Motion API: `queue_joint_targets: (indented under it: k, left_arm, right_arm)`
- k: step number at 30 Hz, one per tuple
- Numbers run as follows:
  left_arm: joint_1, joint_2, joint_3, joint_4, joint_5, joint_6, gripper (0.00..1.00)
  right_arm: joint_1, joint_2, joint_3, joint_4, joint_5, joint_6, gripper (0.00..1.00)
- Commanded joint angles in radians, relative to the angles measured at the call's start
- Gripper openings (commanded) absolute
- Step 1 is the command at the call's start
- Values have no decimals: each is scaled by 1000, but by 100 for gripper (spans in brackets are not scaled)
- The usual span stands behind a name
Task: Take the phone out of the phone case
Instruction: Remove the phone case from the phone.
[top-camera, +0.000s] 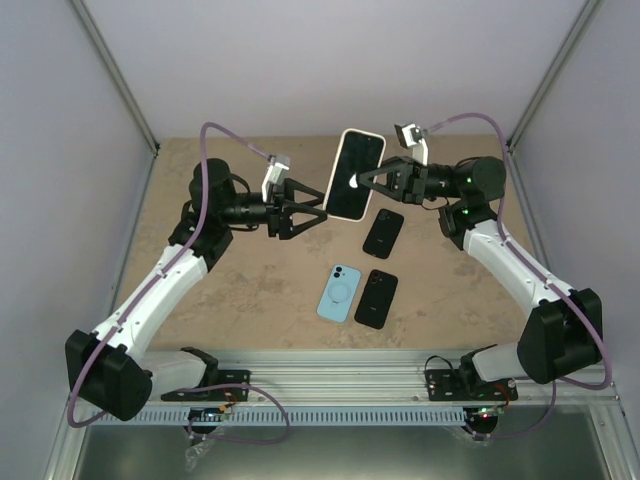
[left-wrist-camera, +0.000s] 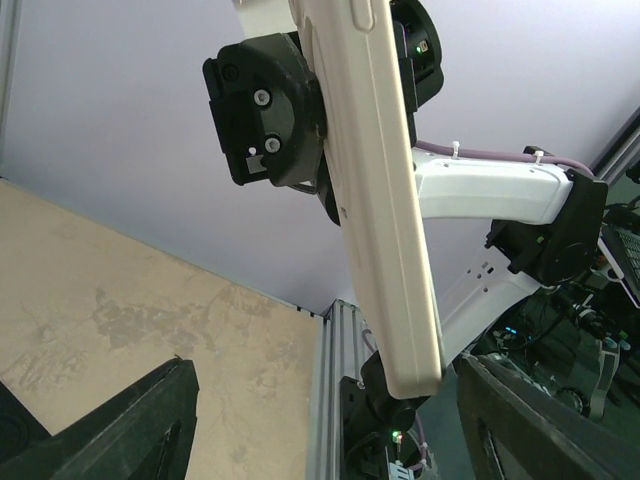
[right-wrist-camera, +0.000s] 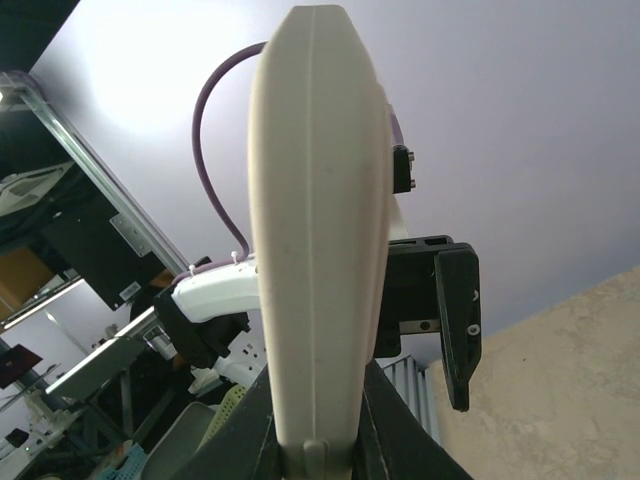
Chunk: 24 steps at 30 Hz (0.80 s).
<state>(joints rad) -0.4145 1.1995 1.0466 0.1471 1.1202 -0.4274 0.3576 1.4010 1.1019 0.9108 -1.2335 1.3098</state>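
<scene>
A phone in a cream-white case (top-camera: 356, 175) is held upright in the air above the table's far middle, its dark screen facing the camera. My right gripper (top-camera: 362, 181) is shut on its right edge; in the right wrist view the case's edge (right-wrist-camera: 318, 250) fills the middle between the fingers (right-wrist-camera: 395, 430). My left gripper (top-camera: 318, 213) is open, just left of and below the case, not touching it. In the left wrist view the cased phone (left-wrist-camera: 380, 190) hangs between my spread fingers (left-wrist-camera: 130, 425).
Three items lie on the tan table: a black phone (top-camera: 383, 232), a light blue case or phone with a ring on its back (top-camera: 340, 292), and another black phone (top-camera: 377, 297). Grey walls enclose the table; a metal rail (top-camera: 330, 380) runs along the near edge.
</scene>
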Motion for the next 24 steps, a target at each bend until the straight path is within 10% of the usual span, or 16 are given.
queue_joint_targets:
  k: [1,24]
  left_arm:
    - [-4,0,17,9,16,16,74]
    - [35,-12,-19,79,3,-52,57]
  right_arm:
    - [4,0,7,33,44,-18,1]
    - [3,-15,3,46,40,-7,0]
